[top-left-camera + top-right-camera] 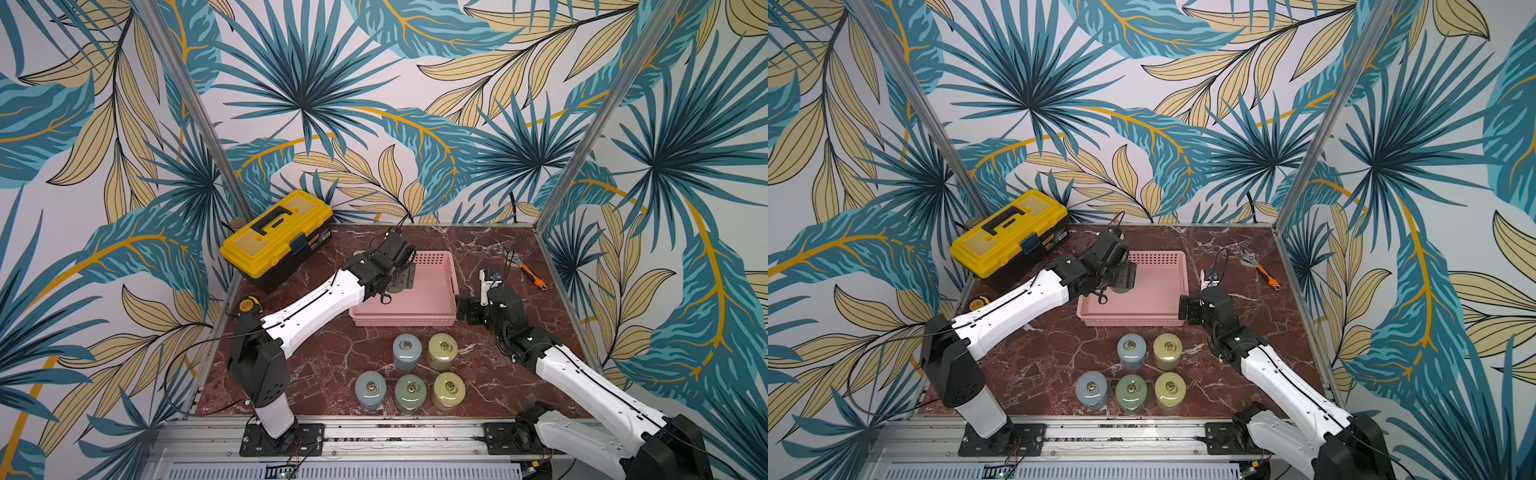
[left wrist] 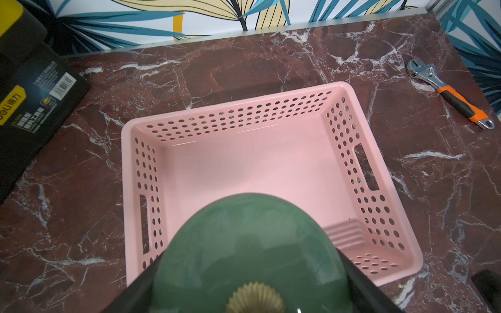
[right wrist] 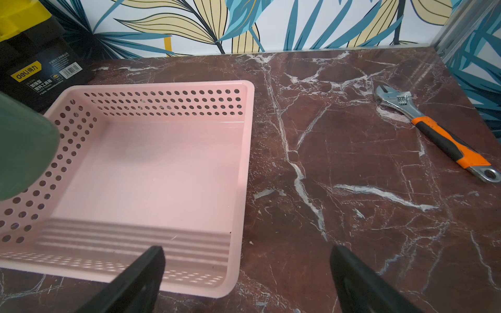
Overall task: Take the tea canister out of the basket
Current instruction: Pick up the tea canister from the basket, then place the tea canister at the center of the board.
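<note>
The pink basket lies mid-table, and its floor is bare. My left gripper is shut on a dark green tea canister, one finger on each side below its ribbed lid knob. The canister hangs over the basket's left part, raised near the left wall. By the basket's front right corner my right gripper stands open with nothing in it.
Several canisters stand in two rows in front of the basket. A yellow toolbox sits at the back left. An orange-handled wrench lies at the back right. A tape measure lies at the left edge.
</note>
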Robot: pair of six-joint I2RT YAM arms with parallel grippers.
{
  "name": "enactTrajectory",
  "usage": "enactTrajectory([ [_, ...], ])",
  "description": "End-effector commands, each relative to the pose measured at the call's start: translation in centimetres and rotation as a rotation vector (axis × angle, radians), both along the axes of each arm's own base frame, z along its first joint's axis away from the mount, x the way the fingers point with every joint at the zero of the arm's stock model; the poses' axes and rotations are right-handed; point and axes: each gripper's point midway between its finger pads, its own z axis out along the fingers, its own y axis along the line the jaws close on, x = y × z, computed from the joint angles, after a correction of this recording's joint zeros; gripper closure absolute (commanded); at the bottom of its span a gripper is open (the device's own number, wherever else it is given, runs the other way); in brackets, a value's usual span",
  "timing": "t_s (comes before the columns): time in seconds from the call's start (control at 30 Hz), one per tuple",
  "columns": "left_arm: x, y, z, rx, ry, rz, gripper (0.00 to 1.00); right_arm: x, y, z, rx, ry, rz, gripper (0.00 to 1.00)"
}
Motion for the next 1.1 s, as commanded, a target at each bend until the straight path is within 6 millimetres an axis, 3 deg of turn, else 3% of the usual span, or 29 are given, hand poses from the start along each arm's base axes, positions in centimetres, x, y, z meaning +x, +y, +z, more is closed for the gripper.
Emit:
enactTrajectory([
  [0.0, -1.0, 0.3, 2.1, -0.071, -0.058, 0.025, 0.46, -0.3, -0.5, -0.4, -0.007, -0.007, -0.014, 0.01],
  [0.23, -4.6, 1.9, 2.0, -0.104, -0.069, 0.035, 0.46, -0.4, -0.6, -0.3, -0.006, -0.011, -0.019, 0.01],
  [0.57, -9.3, 4.4, 0.1, -0.114, -0.069, 0.066, 0.46, -0.3, -0.7, -0.6, -0.01, -0.008, -0.024, 0.01],
  [1.07, -12.9, 6.0, -3.4, -0.12, -0.079, 0.085, 0.47, -0.3, -0.7, -0.7, -0.01, -0.007, -0.025, 0.01],
])
